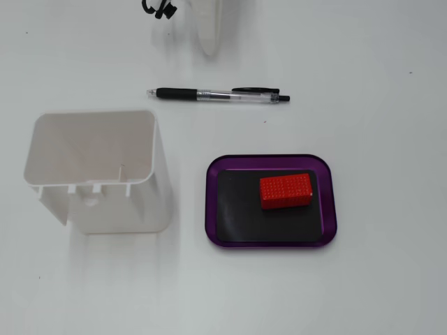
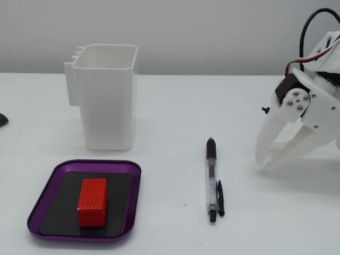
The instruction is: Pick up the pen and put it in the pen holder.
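Observation:
A black and clear pen (image 1: pixel 218 95) lies flat on the white table, tip to the left in a fixed view. It also shows in another fixed view (image 2: pixel 212 178), lying lengthwise. The white pen holder (image 1: pixel 159 199) stands upright and empty, away from the pen, and shows at the back left (image 2: pixel 109 117). My white gripper (image 2: pixel 264 165) rests tips-down on the table to the right of the pen, fingertips together and holding nothing. From above, only its tip (image 1: pixel 209 46) shows, beyond the pen.
A purple tray (image 1: pixel 269 160) holds a red block (image 1: pixel 286 191) beside the pen holder. It sits at the front left in the other fixed view, tray (image 2: pixel 85 162) and block (image 2: pixel 92 201). A dark object (image 2: pixel 2 119) is at the left edge.

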Tool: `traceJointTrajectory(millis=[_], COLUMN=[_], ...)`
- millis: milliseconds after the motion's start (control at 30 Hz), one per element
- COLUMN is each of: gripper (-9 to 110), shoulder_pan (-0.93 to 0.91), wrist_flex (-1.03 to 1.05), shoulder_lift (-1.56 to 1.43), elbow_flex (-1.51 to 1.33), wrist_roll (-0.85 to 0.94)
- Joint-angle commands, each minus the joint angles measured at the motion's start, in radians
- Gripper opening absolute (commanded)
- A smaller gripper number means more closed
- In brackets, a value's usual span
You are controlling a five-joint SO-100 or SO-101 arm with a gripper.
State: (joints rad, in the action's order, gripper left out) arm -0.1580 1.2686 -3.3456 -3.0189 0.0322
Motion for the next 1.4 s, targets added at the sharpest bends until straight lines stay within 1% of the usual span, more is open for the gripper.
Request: traceJointTrajectory(millis=[0,200,433,500,633,767,900,967,1233,1367], gripper=[0,0,0,3,12,15,16,16,16,16], shoulder_pan=[-0.072,-0.066,-0.061,-0.061,-0.055,0.049,0.207,0.244,0.245,0.227], wrist_flex=[-0.087,-0.101,-0.057,-0.015,0.063,0.084,0.071,0.051,-0.15,-0.187], shoulder_lift=[0.032,0.311,0.704,0.822,1.052,1.233,1.365,1.417,1.583,1.654], elbow_flex=[0.29,0.417,0.695,0.787,0.953,1.065,1.075,1.074,1.069,1.068], wrist_roll=[0.176,0.169,0.164,0.163,0.095,0.052,-0.008,-0.011,-0.015,-0.006])
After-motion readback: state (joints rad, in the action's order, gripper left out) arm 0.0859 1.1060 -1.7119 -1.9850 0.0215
